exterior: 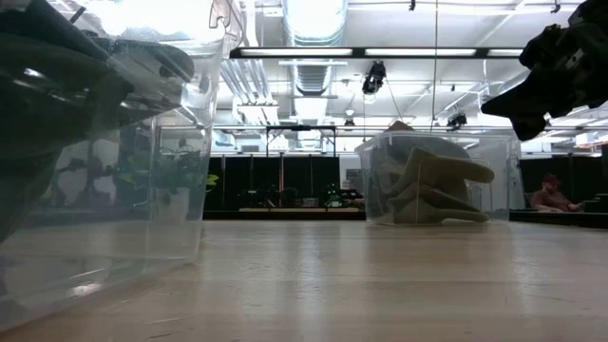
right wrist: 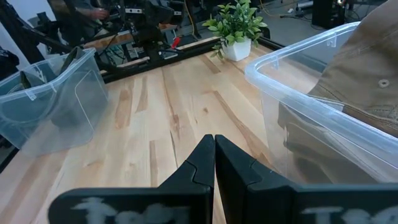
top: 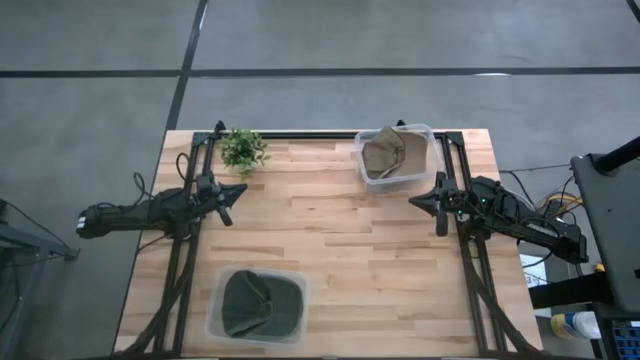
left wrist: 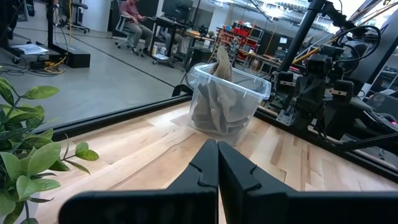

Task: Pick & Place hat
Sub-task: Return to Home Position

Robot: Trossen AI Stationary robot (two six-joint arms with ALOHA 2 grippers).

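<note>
Across the wooden counter [top: 340, 250] we are finding both caps binned: the brown cap [top: 390, 155] is lying in the far bin [top: 430, 130], the green cap [top: 255, 305] in the near bin [top: 213, 325]. The left gripper [left wrist: 217, 146] and right gripper [right wrist: 214, 140] are hovering at opposite sides, fingers pressed together, empty; we are judging placement complete, arms parking.

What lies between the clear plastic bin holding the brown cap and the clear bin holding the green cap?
Only bare wooden tabletop, as the high view shows.
</note>
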